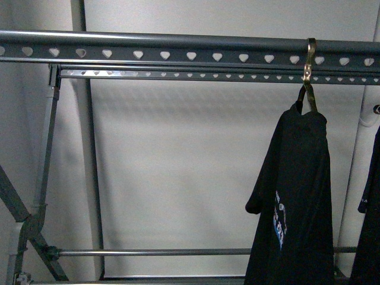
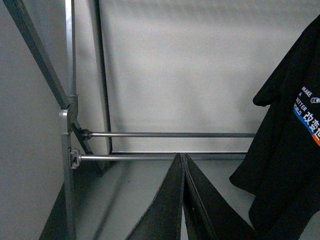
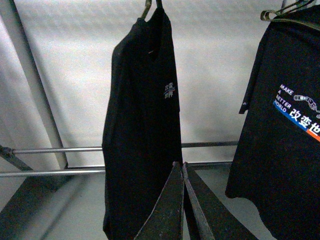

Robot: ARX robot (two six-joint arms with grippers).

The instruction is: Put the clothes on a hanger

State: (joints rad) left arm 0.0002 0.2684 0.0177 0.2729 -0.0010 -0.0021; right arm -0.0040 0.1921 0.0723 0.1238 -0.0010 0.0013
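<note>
1. The black T-shirt carries white lettering that reads "MAKE A" and "WORLD", with a word between them too small to read in the right wrist view; the left wrist view gives it as "BETTER". Beside the words run Chinese characters over a blue, white and orange stripe.
2. In the front view this T-shirt hangs on the right from a brass-coloured hook looped over the near rail of the clothes rack, whose 2 rails are punched with rows of heart-shaped holes.
3. The right wrist view shows a second dark garment with a small pale chest mark, too small to read, hanging left of the printed T-shirt.
4. The left wrist view shows the rack's left leg joint and the 2 low cross bars meeting it; the T-shirt sits at that picture's right edge.
5. The front view shows neither arm.
6. The left tool has its dark fingers pressed together with nothing between them.
7. The right tool is likewise closed and empty, in front of the second garment's lower part; whether it touches the cloth cannot be told.
</note>
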